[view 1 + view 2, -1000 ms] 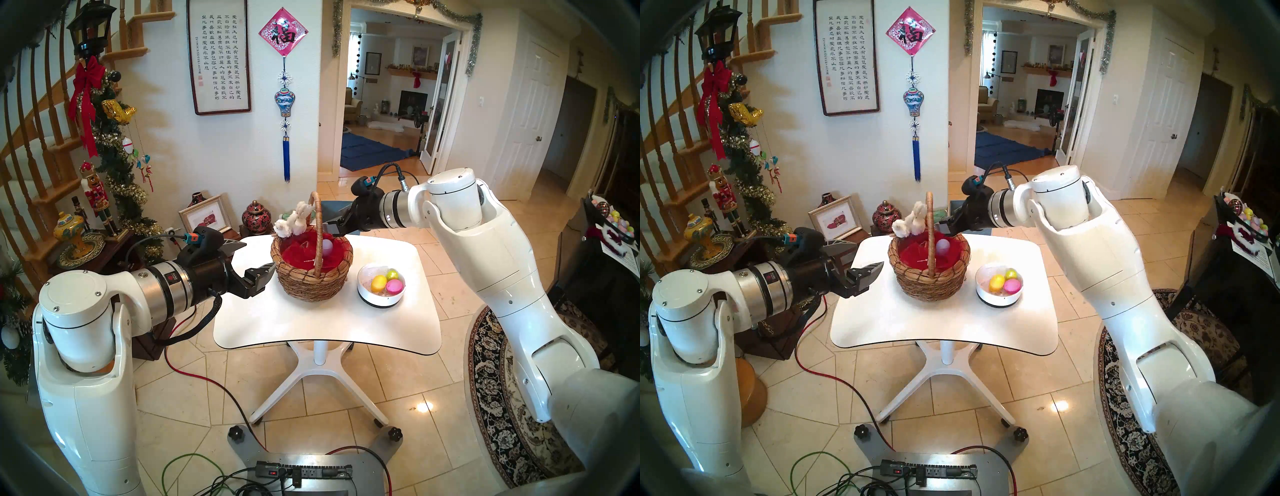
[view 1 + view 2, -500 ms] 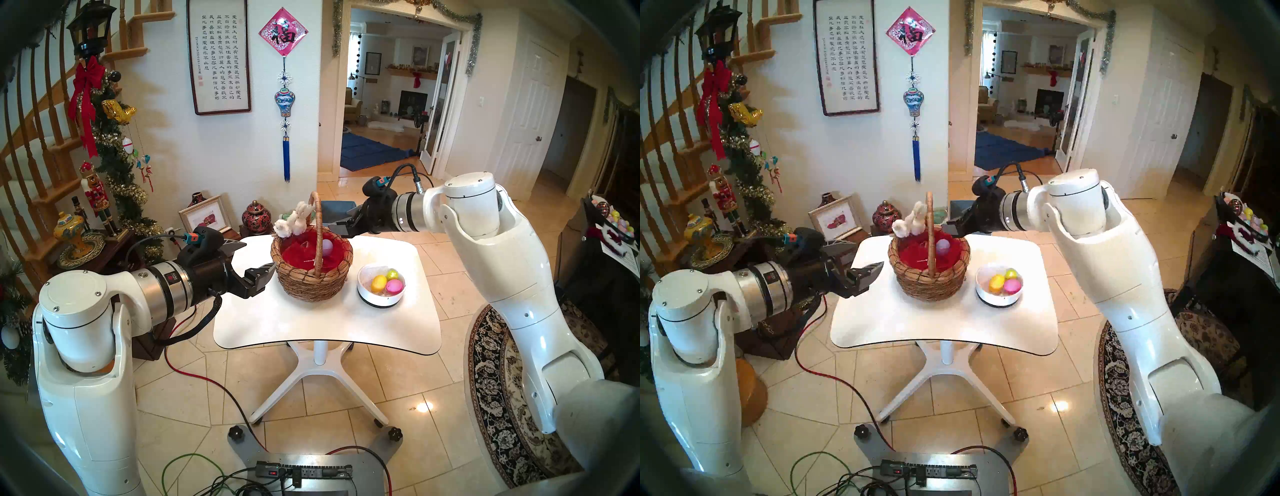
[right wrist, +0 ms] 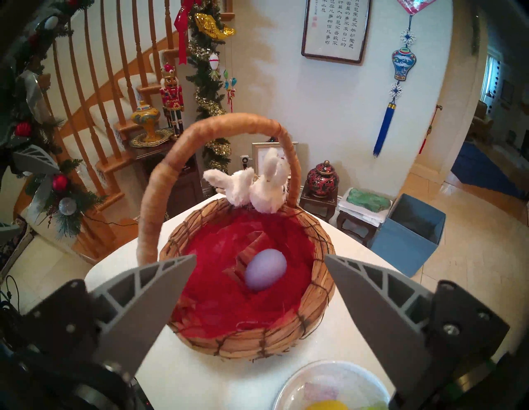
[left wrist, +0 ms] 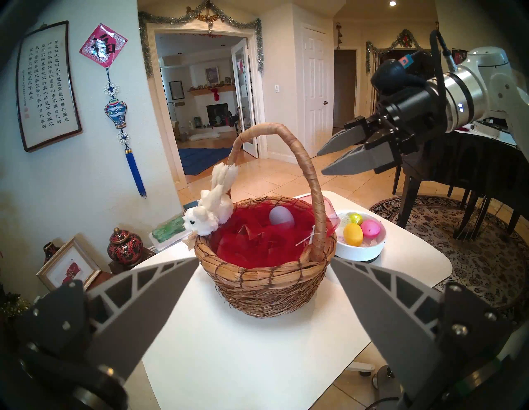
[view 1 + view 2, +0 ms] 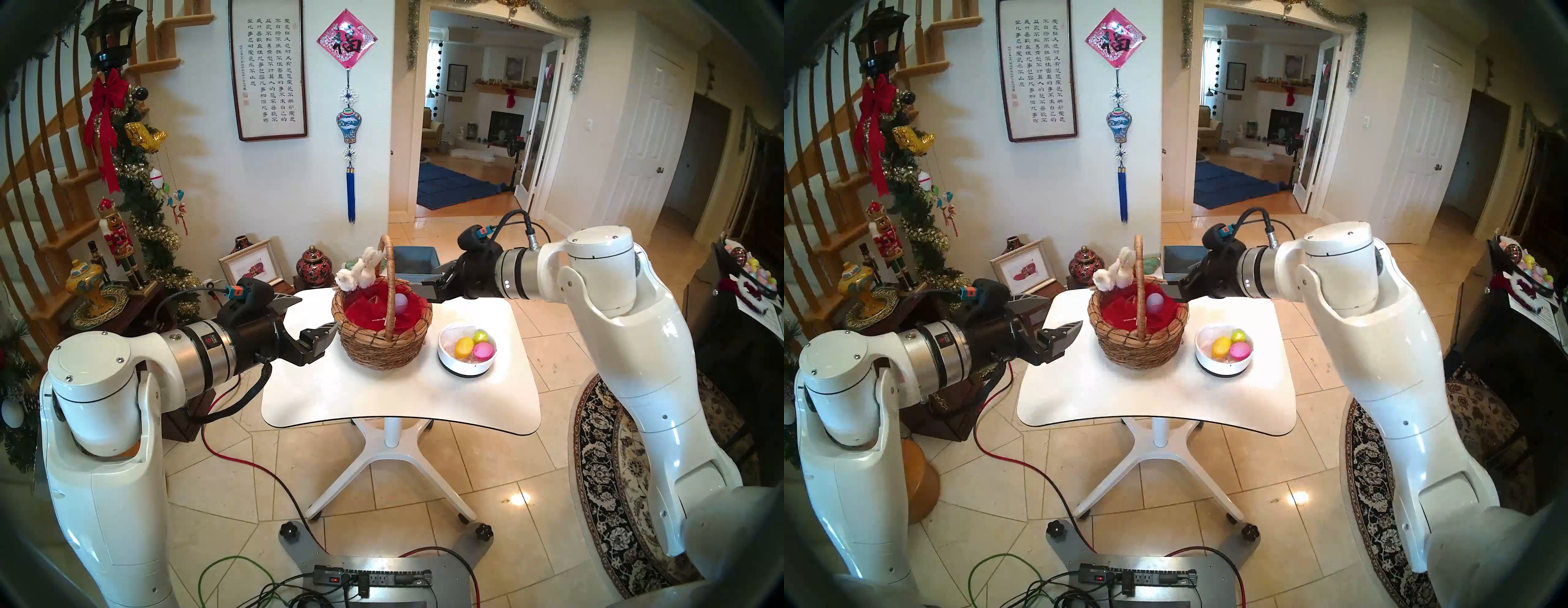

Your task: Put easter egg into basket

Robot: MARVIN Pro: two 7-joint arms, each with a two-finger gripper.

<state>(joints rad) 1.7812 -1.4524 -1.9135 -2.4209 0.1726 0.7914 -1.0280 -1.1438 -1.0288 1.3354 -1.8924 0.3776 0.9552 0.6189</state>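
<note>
I've got the basket sitting on the white table, toward the far left part of the top, upright, handle arched over it. Plush bunny perched on the far rim. One pale purple egg lies inside on the red lining, off to the side nearer my right arm.

White bowl just beside the basket on its right, not touching from what I can see. Three eggs in it: yellow egg, pink egg, green egg behind those two.

Right gripper hangs in the air by the right side of the basket, higher than its rim, tips aimed down toward the lining, fingers spread with nothing between them. In the head views only one finger shows clearly, so whether it is over the rim or just outside I can't say for sure.

Left gripper is level, just left of the basket, fingers wide apart and empty; the near finger tip is short of the wicker wall, not touching.

Blue box stands on the floor beyond the table.
</note>
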